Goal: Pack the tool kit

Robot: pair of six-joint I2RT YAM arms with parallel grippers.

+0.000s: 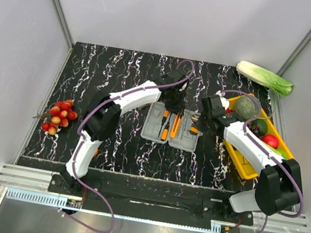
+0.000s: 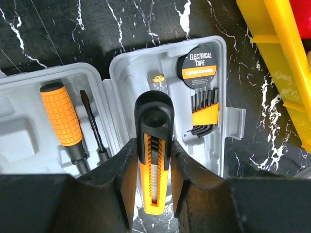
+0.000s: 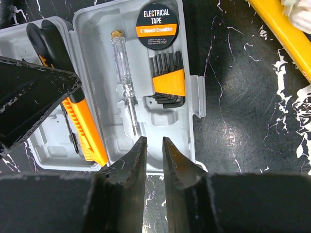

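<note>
Two halves of the grey case point(image 1: 172, 126) lay open mid-table point(image 1: 109, 144). My left gripper point(image 2: 153, 145) was clamped on the orange-and-black utility knife point(image 2: 154, 116), just over the half seating the electrical tape point(image 2: 200, 65) and hex keys point(image 2: 204, 114). My right gripper point(image 3: 154, 145) hung at that half's near rim, fingers narrowly apart, gripping nothing.

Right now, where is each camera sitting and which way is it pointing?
Top external: above and behind, looking down at the table; left arm, right arm and bases show.
Left wrist: on the left arm, looking down into the open case; the left pincer grips the utility knife.
Right wrist: on the right arm, looking down at the same case; the right pincer shows.
Shared: both wrist views show the electrical tape and hex keys.
</note>
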